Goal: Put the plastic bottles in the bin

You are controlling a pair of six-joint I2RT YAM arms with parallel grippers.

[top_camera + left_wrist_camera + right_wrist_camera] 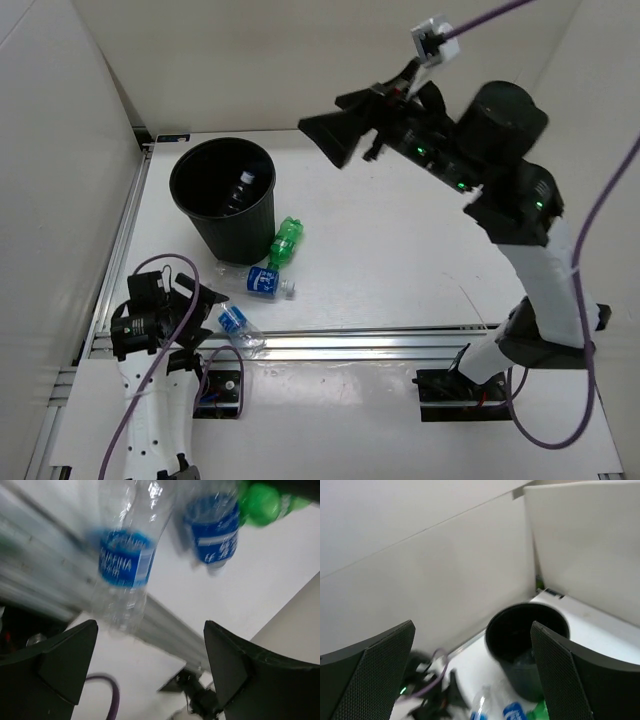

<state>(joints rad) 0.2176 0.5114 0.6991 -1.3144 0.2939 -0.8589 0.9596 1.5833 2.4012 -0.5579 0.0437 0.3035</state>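
Observation:
The black bin [236, 236] stands upright at the back left, and a clear bottle [243, 189] lies inside it. Against its base lies a green bottle [286, 242]. A clear bottle with a blue label [262, 282] lies in front of the bin, and another [238, 325] rests at the table's near edge. My left gripper [206, 325] is open just left of that nearest bottle [125, 560], with nothing between its fingers. My right gripper [332, 122] hangs open and empty high above the table, to the right of the bin [520, 677].
White walls close in the left and back sides. An aluminium rail [350, 345] runs along the near table edge, right under the nearest bottle. A purple cable [150, 390] loops round the left arm.

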